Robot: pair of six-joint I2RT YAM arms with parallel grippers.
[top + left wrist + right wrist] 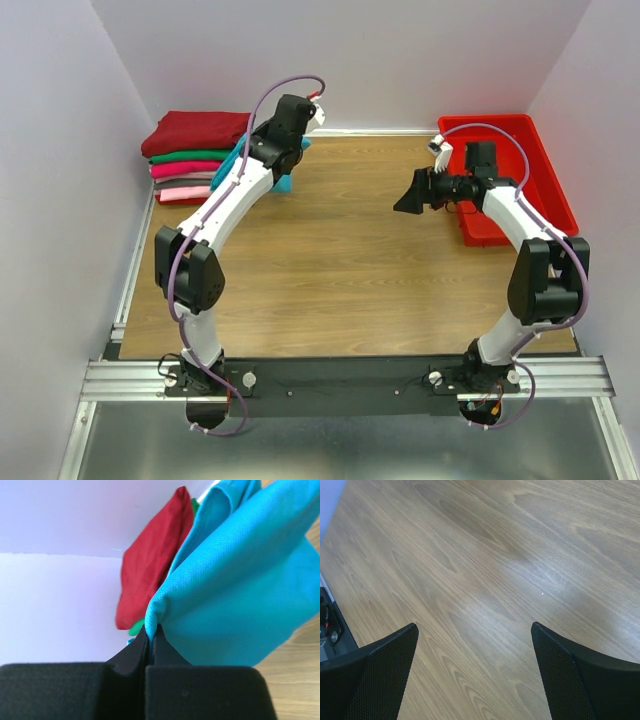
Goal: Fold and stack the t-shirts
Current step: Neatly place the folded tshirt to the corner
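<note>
No readable text, labels or signs anywhere.

At least seven t-shirts were counted: at least six in the stack, among them one dark red t-shirt [195, 130], one green t-shirt [190, 156], one magenta t-shirt [185, 168] and one light pink t-shirt [185, 194], plus one teal t-shirt [240, 595]. There was one red bin [545, 160] and one table [350, 270]. There were two pincers — the left pincer [152, 635] and the right pincer [474, 627].

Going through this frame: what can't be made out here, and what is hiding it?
- The teal t-shirt: in the top view the left arm covers most of it. The left wrist view cuts it off at the top and right edges, so how it is folded is unclear.
- The left gripper: hidden under its own wrist in the top view.
- The red bin: the right arm covers part of its floor.
</note>
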